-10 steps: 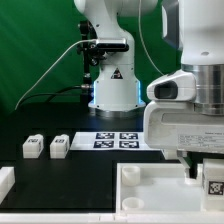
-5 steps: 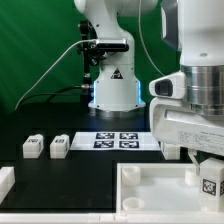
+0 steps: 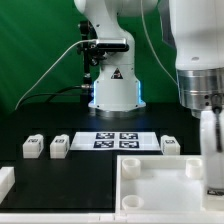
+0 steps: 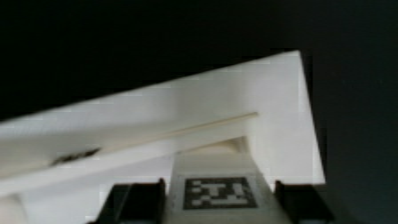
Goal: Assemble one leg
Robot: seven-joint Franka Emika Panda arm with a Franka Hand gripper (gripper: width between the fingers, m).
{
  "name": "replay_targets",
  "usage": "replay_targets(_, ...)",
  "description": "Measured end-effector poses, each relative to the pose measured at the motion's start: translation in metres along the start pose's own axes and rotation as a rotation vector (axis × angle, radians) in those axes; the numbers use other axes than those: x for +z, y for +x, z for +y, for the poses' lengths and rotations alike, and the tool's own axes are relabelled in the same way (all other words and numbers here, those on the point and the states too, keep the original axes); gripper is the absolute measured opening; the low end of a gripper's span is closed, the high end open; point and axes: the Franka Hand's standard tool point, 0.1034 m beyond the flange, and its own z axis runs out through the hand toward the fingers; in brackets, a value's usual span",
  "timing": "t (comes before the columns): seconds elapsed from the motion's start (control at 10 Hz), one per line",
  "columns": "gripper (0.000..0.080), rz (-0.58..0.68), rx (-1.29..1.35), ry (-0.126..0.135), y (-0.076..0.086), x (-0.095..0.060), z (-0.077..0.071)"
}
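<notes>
My gripper [image 3: 211, 160] is at the exterior view's right edge, low over the right side of the large white rimmed tray [image 3: 150, 172]. It is shut on a leg [image 4: 217, 190], a small white block whose black-and-white tag faces the wrist camera between the two dark fingers [image 4: 128, 203]. In the exterior view the held leg [image 3: 214, 180] is mostly cut off by the frame edge. In the wrist view a corner of the tray [image 4: 178, 120] lies just beyond the leg. Three more legs lie on the black table: two at the exterior view's left [image 3: 33, 147] [image 3: 59, 147] and one right of the marker board [image 3: 170, 145].
The marker board [image 3: 120, 140] lies in front of the robot base [image 3: 112, 90]. A white part [image 3: 5, 181] shows at the exterior view's lower left edge. A green curtain hangs behind.
The hand has turned in place with the leg in it. Its wide body no longer blocks the view, so the leg beside the marker board now shows.
</notes>
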Motion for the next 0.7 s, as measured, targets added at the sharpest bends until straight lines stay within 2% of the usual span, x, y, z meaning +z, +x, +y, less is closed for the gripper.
replay_targets(0.1,0.0294,0.002,0.096,0.005,0.0013,-0.0007,-0.0013)
replay_targets(0.6,0.0304,0.023,0.060,0.007,0.0028,-0.0003,0.0011)
replay_targets(0.7,0.0492,0.023,0.059,0.007,0.0027,-0.0003,0.0011)
